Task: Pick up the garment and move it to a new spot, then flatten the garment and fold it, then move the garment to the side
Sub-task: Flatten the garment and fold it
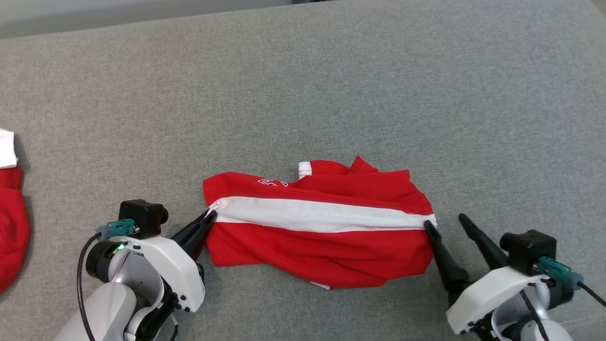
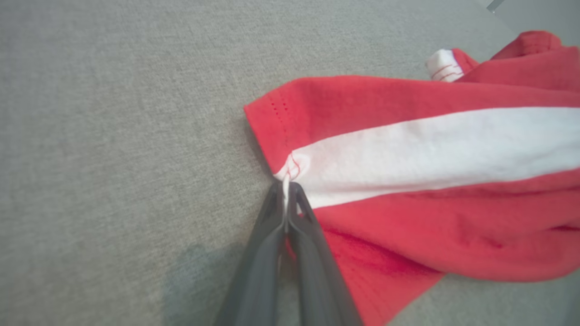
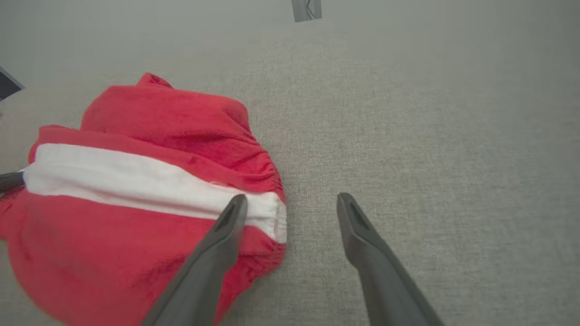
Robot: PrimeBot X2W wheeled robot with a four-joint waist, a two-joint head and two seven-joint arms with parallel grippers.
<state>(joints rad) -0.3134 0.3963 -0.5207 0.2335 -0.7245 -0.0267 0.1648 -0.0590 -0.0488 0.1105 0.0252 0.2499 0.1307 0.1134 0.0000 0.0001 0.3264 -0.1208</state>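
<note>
Left gripper (image 1: 210,219) pinches the garment (image 1: 322,251) by its left end, right on the white stripe (image 1: 322,215). Right gripper (image 1: 444,219) gapes wide at the right end, one finger over it. The cloth runs left-right between them, well short of the grey surface (image 1: 303,85) far edge.

The left tool (image 1: 211,217) and right tool (image 1: 445,220) each have two long tapering dark fingers (image 1: 442,258) on a glossy white shell (image 1: 165,270). On each shell sits a black block (image 1: 142,215), a teal plug (image 1: 120,228) and black cable (image 1: 80,270) beside it.
</note>
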